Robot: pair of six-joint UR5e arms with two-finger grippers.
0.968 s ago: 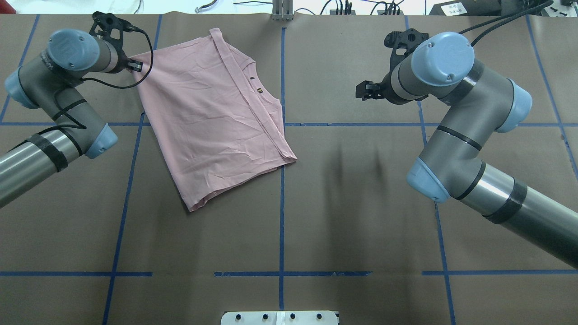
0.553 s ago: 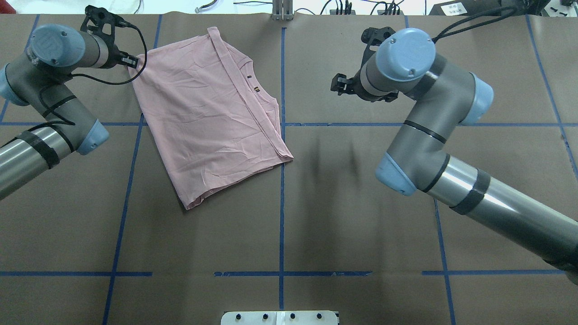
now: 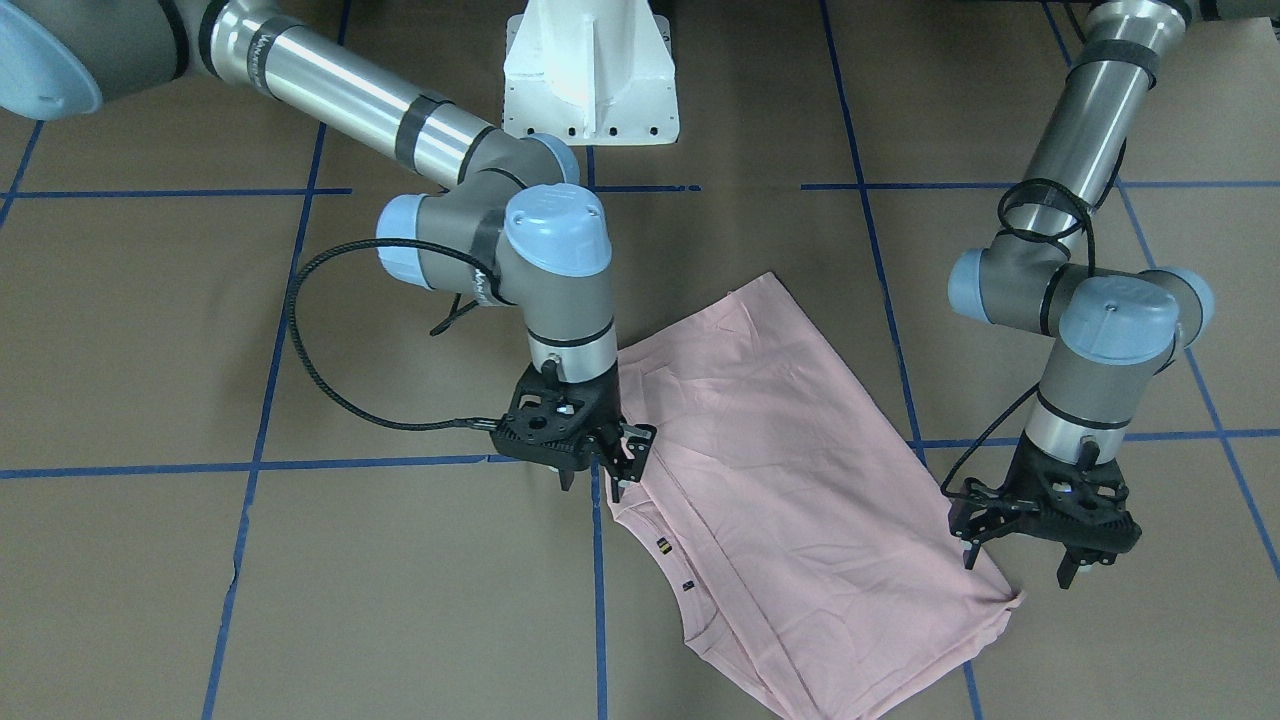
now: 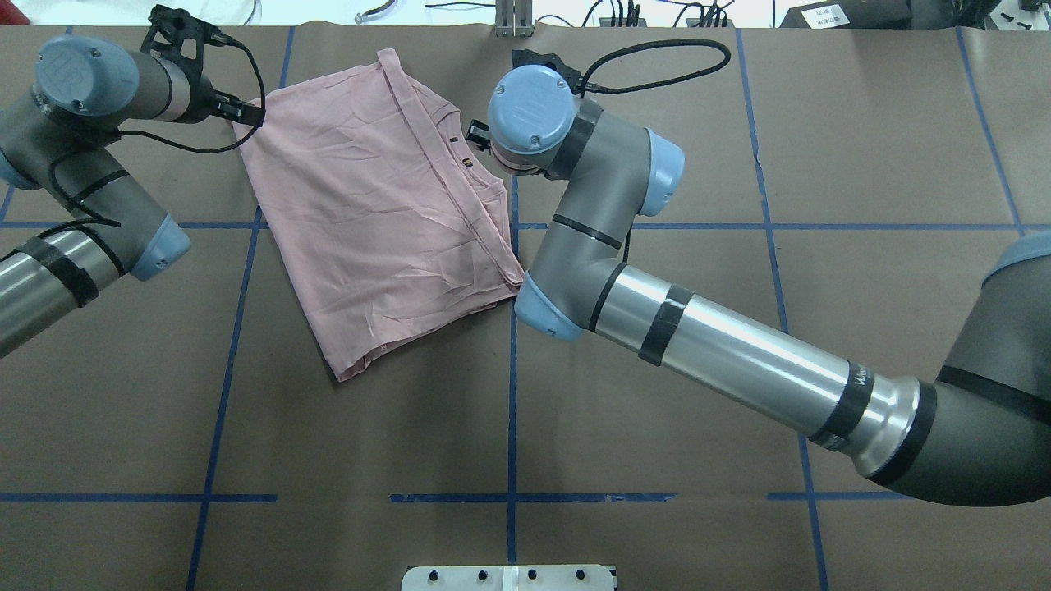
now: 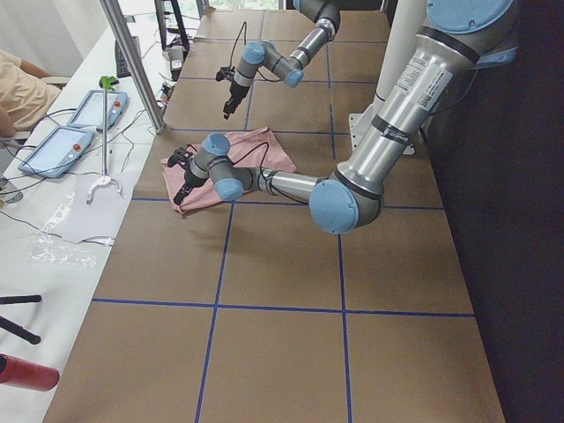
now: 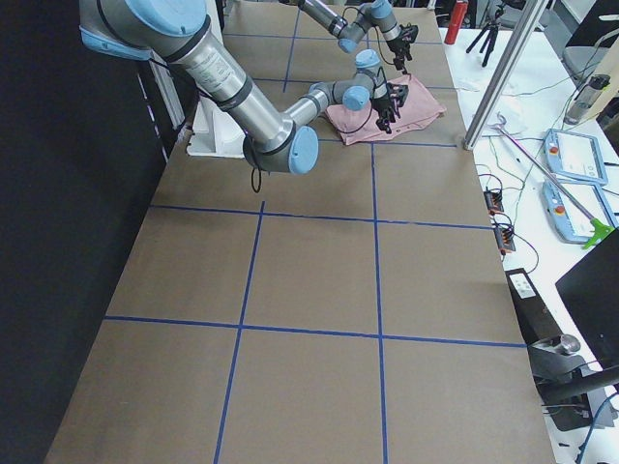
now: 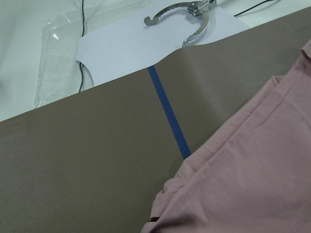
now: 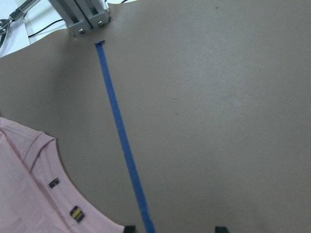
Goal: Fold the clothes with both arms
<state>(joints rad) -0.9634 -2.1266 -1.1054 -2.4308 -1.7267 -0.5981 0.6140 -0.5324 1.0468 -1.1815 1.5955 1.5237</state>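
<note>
Shirt (image 4: 386,213), pale pink with its plain side up, lies folded and askew on the brown table (image 4: 657,427); it sits to the robot's left of the middle blue tape line (image 4: 511,410), with its neckline facing that line and its near right corner reaching it; two small tags (image 3: 663,546) show by the collar; the left gripper (image 3: 1018,572) hangs low at the shirt's far left corner, fingers spread wide, one over the cloth and the other over bare table, holding nothing; the right arm (image 4: 722,353) reaches across toward the neckline; the right gripper (image 3: 590,487) points down just beside the collar, over the tape line, fingers apart with nothing between them; whether either gripper touches the cloth cannot be told
</note>
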